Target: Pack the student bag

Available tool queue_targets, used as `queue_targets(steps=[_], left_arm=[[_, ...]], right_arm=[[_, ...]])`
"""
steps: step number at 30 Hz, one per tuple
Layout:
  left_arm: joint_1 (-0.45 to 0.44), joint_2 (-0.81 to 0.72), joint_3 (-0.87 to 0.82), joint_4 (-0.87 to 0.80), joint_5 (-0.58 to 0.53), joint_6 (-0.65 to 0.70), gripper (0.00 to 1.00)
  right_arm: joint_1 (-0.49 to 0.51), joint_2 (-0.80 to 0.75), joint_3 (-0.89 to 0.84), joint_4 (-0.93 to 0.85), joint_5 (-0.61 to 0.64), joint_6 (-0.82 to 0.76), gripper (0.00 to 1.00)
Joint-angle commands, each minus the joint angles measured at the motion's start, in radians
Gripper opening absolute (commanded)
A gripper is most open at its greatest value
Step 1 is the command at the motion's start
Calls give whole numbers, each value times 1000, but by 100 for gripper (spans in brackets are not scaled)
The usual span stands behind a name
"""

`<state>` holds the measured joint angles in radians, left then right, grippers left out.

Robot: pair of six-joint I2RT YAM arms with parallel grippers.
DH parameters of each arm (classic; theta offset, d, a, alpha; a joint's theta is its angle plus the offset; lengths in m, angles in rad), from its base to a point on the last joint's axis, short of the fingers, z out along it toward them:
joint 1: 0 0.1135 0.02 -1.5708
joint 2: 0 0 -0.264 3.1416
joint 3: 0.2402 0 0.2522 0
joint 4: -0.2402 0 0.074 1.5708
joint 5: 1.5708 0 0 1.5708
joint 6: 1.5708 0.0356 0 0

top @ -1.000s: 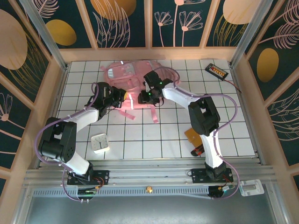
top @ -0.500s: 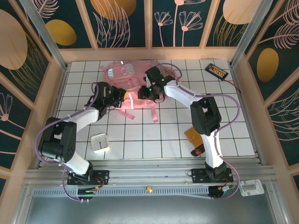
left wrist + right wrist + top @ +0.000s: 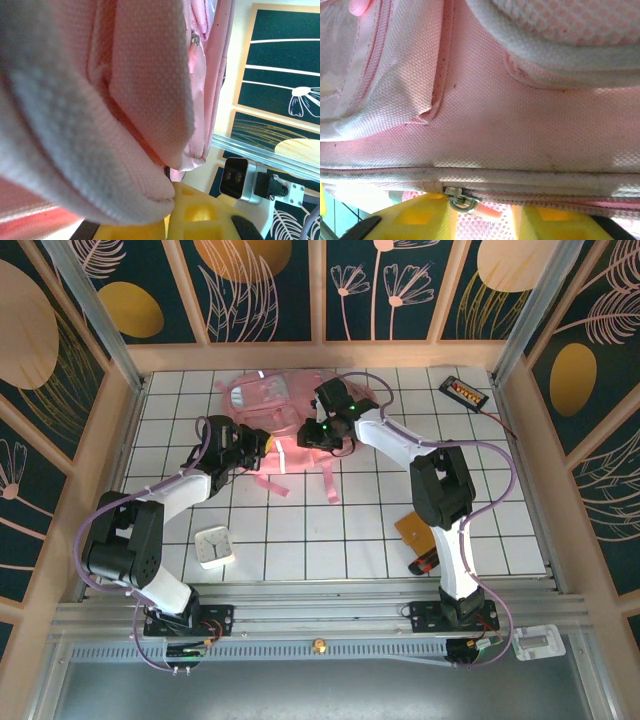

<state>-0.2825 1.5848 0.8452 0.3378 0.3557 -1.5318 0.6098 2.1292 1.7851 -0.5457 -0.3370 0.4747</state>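
2 grippers meet on the bag (image 3: 262, 400), at the table's (image 3: 350, 530) far middle. The left gripper (image 3: 258, 447) is clamped on fabric. The right gripper (image 3: 314, 436) straddles the zip pull (image 3: 461, 199); I cannot tell if it grips. A slipped pull would jam the zip or drag the bag.

Overhead camera, fixed high behind the near edge of the bench (image 3: 400, 530), looks down over all of it. Wrist cameras behind the left pincer (image 3: 167, 220) and right pincer (image 3: 485, 220) look forward along it, nearly touching pink fabric just ahead. All views share the student bag (image 3: 262, 398).
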Motion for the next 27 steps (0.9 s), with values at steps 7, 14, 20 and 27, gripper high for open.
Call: queue_targets(steps=[7,14,20,27], left_arm=[[-13,-58,-15,91,69,-30,0],[-10,-66,-32,98,69,-34,0],[-11,-65,-34,101,72,-33,0],[-11,-57,-25,100,80,-31,0]], right_arm=[[1,6,71,-70,104,-16,20],[3,5,70,-57,81,-12,10],[3,-2,45,-14,20,-7,16],[2,23,51,-12,0,6,21]])
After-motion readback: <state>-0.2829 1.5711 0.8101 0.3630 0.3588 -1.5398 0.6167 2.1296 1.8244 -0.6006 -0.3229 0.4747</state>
